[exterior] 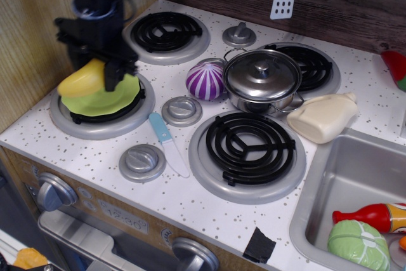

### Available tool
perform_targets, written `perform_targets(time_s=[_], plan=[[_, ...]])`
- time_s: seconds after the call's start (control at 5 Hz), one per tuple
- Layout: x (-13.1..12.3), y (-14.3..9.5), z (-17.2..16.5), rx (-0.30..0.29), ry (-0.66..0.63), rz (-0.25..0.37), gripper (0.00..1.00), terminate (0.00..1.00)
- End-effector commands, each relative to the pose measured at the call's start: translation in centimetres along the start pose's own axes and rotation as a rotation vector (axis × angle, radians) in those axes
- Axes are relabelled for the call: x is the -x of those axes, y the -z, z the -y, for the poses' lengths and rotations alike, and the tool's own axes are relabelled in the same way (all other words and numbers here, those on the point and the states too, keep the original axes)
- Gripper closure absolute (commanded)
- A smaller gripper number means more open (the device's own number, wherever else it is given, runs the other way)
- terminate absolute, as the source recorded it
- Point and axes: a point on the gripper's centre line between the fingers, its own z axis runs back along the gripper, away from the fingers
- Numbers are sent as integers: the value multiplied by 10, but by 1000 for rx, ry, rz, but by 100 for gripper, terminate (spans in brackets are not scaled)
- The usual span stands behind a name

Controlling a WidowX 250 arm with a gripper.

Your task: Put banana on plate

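Note:
The yellow banana [84, 79] is held in my gripper [95, 68], which is shut on it. It hangs just above the left part of the lime-green plate [108, 98]. The plate lies on the front left burner of the toy stove. My black arm comes down from the top left and hides part of the plate's far rim. I cannot tell whether the banana touches the plate.
A purple-striped toy [205, 79] and a lidded metal pot [263, 78] stand mid-stove. A cream bottle [325, 117] lies by the sink [355, 182]. A blue-handled knife [168, 143] lies between the front burners. A wooden wall [38, 23] is at the left.

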Motion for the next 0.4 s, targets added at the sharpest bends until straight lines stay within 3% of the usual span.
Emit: perform_targets(time_s=[0.0,0.2], plan=[[-7,0,-3,-4,23,56,0,0],[-7,0,-3,-4,23,56,0,100]])
